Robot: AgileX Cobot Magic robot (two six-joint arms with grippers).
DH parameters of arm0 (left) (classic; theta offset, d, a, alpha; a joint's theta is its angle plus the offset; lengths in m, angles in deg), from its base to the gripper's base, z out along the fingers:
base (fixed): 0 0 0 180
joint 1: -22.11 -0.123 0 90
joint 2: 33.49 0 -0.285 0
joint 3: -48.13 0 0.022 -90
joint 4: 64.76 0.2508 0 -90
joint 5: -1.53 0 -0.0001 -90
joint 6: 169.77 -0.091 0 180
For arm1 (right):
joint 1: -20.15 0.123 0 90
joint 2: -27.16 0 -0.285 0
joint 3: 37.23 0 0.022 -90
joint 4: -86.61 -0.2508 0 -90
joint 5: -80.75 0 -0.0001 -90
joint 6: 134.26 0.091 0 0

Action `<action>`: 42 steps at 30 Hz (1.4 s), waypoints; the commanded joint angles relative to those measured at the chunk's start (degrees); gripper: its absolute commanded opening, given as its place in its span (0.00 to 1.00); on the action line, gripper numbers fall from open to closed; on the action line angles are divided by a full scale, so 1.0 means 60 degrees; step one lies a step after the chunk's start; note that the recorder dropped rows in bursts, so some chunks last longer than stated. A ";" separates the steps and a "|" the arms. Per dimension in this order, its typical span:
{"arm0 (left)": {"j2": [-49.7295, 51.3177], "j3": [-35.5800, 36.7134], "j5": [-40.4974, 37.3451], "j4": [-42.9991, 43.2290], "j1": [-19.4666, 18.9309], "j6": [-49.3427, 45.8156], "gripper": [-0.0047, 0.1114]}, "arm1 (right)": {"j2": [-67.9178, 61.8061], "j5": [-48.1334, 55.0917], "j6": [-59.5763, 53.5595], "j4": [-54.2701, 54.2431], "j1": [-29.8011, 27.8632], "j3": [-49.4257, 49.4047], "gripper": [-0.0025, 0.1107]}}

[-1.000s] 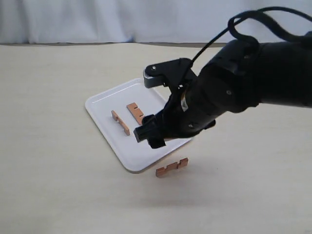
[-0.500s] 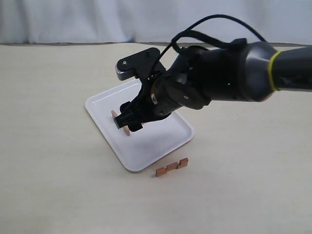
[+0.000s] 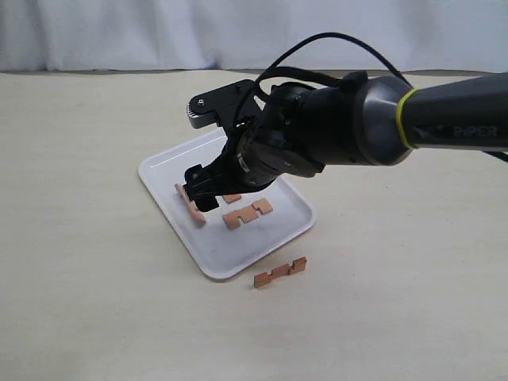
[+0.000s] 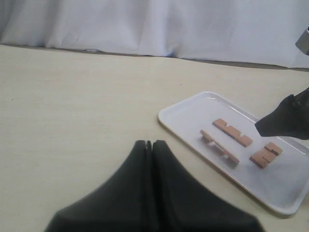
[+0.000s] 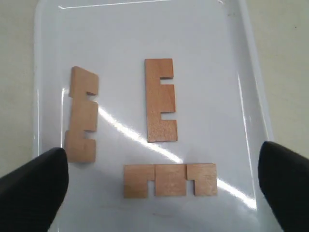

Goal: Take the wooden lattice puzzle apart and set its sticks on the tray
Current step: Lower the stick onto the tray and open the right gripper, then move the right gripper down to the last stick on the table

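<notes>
No assembled lattice puzzle shows, only separate sticks. On the white tray point(image 3: 159, 171) lie three notched sticks: one point(image 3: 247, 213) near the middle, one point(image 3: 190, 205) at its left side, and one point(image 3: 232, 198) mostly hidden by the arm. A fourth stick point(image 3: 280, 271) lies on the table just off the tray's near edge. My right gripper point(image 3: 198, 155) hangs open over the tray, and its wrist view shows the three sticks point(image 5: 169, 180), point(image 5: 160, 99) two flat and the left one tipped up on its edge, none between its fingers point(image 5: 34, 188). My left gripper point(image 4: 151, 143) is shut and empty, above the table short of the tray point(image 4: 166, 118).
The beige table point(image 3: 79, 278) stretches all round the tray. A white curtain point(image 3: 119, 32) closes off the far edge. The right arm's black body and cable point(image 3: 333, 135) hang over the tray's far right part.
The right gripper moved left across the tray. A third stick now lies flat on the tray under it. The stick on the table has not moved.
</notes>
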 commanded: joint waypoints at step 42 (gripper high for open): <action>-0.0010 0.0034 0.0098 -0.0015 0.0082 0.0000 0.04 | 0.0668 0.2254 -1.1260 -0.4202 -0.0019 -0.1891 0.87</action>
